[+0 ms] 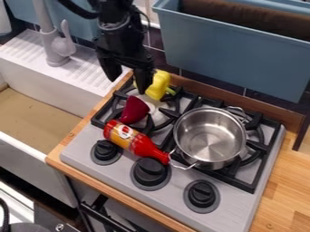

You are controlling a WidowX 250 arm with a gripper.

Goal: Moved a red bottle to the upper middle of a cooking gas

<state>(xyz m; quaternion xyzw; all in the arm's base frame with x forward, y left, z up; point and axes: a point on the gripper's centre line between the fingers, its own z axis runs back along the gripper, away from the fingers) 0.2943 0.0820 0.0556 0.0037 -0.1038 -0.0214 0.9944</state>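
Observation:
The black gripper (128, 84) hangs over the back left corner of the stove, its two fingers spread apart with nothing between them. A red bottle (142, 146) with a yellow and white label lies on its side across the front left of the cooking gas (176, 180), behind the left and middle knobs. Its narrow neck points right, towards the pot's front handle. The gripper is above and behind the bottle, well apart from it.
A steel pot (209, 136) stands on the right burner. A dark red cone-like object (134, 109) and a yellow object (158, 85) lie on the left burner. The white sink (42, 93) and faucet (55, 45) are left; a blue bin (233, 50) rises behind.

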